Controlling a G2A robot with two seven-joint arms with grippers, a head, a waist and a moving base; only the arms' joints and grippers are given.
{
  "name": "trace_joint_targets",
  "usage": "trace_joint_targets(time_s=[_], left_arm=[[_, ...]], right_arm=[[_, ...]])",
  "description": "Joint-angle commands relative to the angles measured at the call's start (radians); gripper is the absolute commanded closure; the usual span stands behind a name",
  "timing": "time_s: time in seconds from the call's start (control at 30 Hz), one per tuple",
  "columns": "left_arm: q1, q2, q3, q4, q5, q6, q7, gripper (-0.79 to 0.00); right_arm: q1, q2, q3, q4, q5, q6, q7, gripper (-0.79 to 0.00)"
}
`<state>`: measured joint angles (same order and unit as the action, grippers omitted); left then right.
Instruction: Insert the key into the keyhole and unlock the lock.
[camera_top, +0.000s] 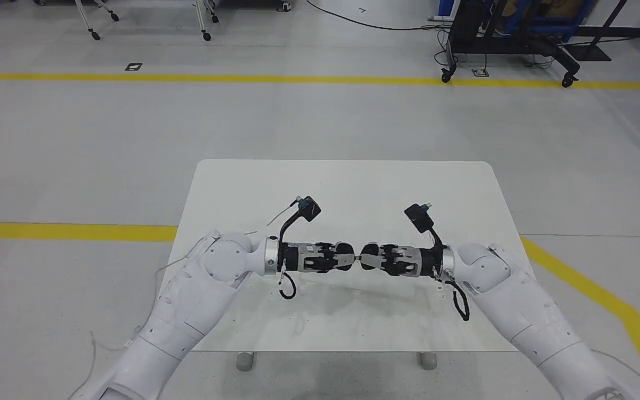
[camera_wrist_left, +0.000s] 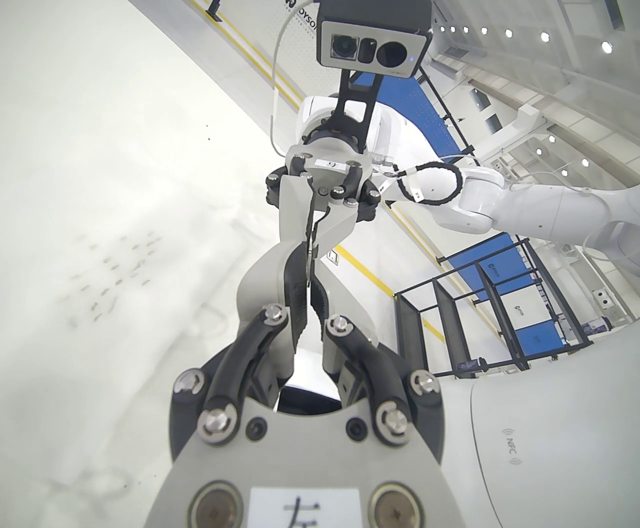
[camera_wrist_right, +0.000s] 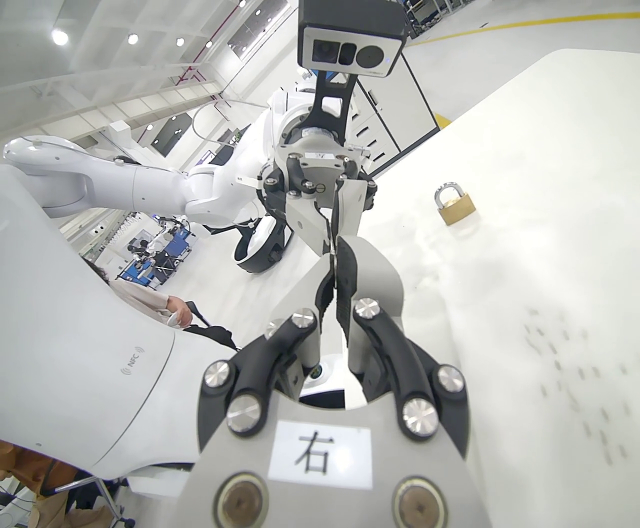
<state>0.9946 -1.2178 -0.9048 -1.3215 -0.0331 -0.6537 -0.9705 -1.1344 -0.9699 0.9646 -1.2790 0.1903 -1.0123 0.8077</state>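
- Left gripper (camera_wrist_left: 306, 267) and right gripper (camera_wrist_right: 334, 272) meet tip to tip above the white worktop (camera_top: 440, 190), both pinched shut; contents too small to tell.
- Brass padlock (camera_wrist_right: 456, 204) lies on the worktop, apart from both.

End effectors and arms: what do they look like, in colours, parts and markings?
The left arm and right arm have white shells. The left end effector and right end effector are grey metal with black links, silver screws and black ribbed pads; each base bears a white label with a black character. A black cable loops at each wrist.
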Motion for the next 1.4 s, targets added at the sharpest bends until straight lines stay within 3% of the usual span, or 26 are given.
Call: trace_joint_targets(time_s=[0.0, 0.13, 0.17, 0.2, 0.47, 1.03, 1.37], left_arm=[[-0.001, 0.001, 0.001, 0.000, 0.000, -0.001, 0.001, 0.000], [-0.002, 0.002, 0.006, 0.000, -0.018, -0.007, -0.006, 0.000], [-0.002, 0.002, 0.009, 0.001, -0.027, -0.007, -0.012, -0.428], [-0.004, 0.002, 0.011, 0.003, -0.034, -0.006, -0.019, -0.785], [-0.003, 0.007, -0.014, 0.008, -0.039, -0.015, 0.041, -0.785], [0.001, 0.007, -0.015, 0.004, -0.034, -0.008, 0.053, -0.785], [0.106, 0.049, -0.144, -0.171, 0.077, -0.028, 0.122, -0.785]], right_arm=[[0.001, -0.001, 0.000, 0.004, 0.001, 0.000, 0.000, 0.000], [-0.005, 0.000, 0.001, 0.000, -0.001, 0.000, 0.000, 0.000], [-0.007, 0.001, 0.002, -0.001, -0.002, 0.000, 0.000, 0.000], [-0.008, 0.002, 0.003, 0.000, -0.003, 0.000, 0.000, 0.000], [-0.023, 0.007, 0.029, -0.007, 0.016, 0.000, 0.000, 0.000], [-0.060, -0.001, 0.077, -0.022, 0.014, 0.000, -0.023, 0.000], [-0.110, 0.003, 0.196, -0.041, -0.030, 0.000, -0.085, 0.000]])
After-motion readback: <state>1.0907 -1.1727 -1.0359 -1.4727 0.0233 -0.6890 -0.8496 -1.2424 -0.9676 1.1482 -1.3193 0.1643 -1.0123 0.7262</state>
